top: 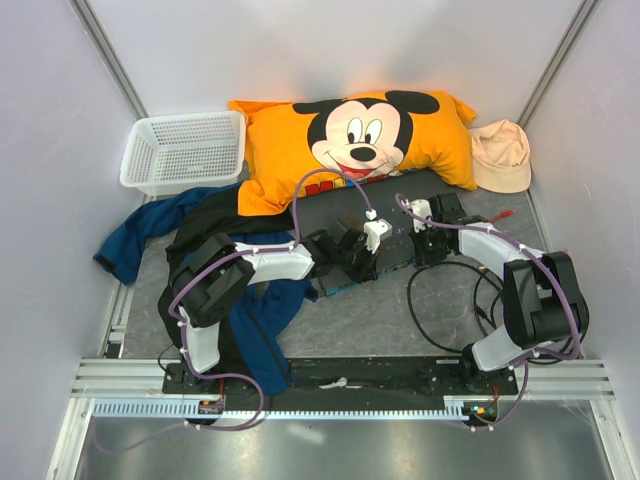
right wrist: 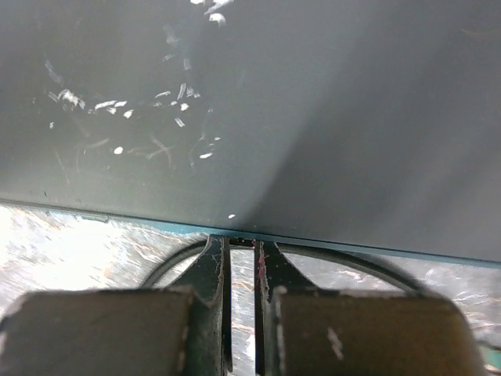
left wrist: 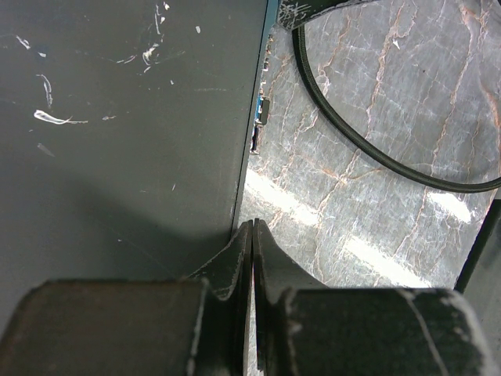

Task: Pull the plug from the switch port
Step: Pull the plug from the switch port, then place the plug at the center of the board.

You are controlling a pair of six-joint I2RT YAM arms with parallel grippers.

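The switch is a flat dark grey box lying in front of the pillow; its scratched top fills the left wrist view and the right wrist view. Small ports line its near edge. My left gripper is shut and empty, its tips at that edge. My right gripper sits at the same edge further right, its jaws narrowed on a small dark plug at the port. The black cable arcs away behind the fingers.
An orange Mickey Mouse pillow lies behind the switch, with a white basket at the back left and a beige hat at the back right. Blue and black clothes lie under the left arm. The black cable loops over the marbled table.
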